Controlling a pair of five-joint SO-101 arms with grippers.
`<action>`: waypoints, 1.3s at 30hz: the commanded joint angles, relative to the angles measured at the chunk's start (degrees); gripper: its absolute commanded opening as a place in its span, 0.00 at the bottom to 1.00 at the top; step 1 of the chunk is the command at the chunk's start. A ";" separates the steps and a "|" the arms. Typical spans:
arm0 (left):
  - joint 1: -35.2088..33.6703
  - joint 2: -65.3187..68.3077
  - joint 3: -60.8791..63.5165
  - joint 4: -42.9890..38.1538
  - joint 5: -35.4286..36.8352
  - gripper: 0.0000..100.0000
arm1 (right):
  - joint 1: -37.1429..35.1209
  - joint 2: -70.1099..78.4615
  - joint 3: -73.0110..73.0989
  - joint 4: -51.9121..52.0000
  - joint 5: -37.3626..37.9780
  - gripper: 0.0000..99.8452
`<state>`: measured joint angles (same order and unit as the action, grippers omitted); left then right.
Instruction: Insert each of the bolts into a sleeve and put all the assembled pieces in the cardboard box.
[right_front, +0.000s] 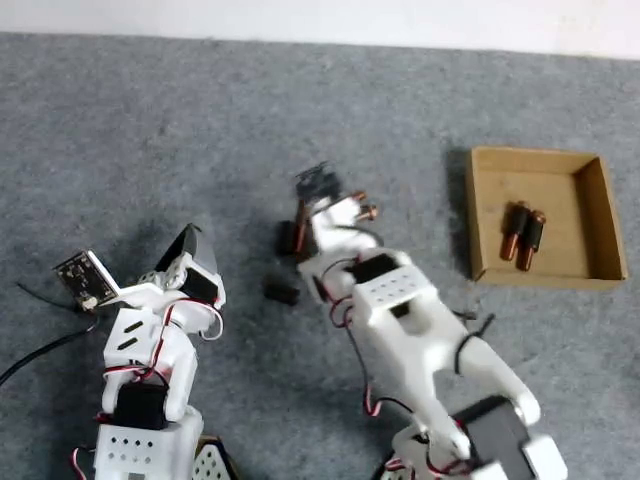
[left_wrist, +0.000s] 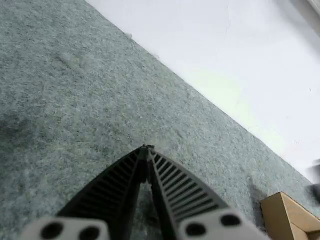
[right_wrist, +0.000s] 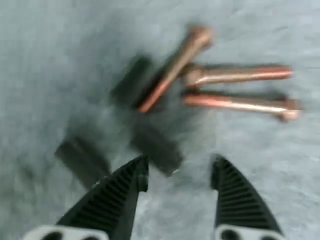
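right claw (right_wrist: 180, 162) hangs wide open, empty, just above the loose parts on the grey felt desk (right_front: 150, 130). three copper bolts (right_wrist: 235, 74) lie clustered there, three black sleeves (right_wrist: 156, 147) next to them, nearest one just ahead of the fingertips. left claw (left_wrist: 148, 150) pinched closed on nothing, off to the side over the felt. cardboard box (right_front: 540, 280) well apart from the loose parts, two assembled pieces (right_front: 522, 236) inside.
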<state>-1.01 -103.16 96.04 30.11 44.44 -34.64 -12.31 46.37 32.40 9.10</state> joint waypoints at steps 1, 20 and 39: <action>-0.66 -0.22 1.10 0.09 -0.26 0.01 | -2.51 3.82 -1.10 0.22 4.31 0.20; -0.66 -0.22 1.19 0.09 -0.26 0.01 | -1.10 17.80 -8.92 0.40 7.03 0.00; -0.66 -0.22 1.19 0.09 -0.26 0.01 | -0.40 -13.05 8.04 -5.32 6.68 0.01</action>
<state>-1.01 -103.16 96.04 30.11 44.44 -35.69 -20.04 52.79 29.41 15.78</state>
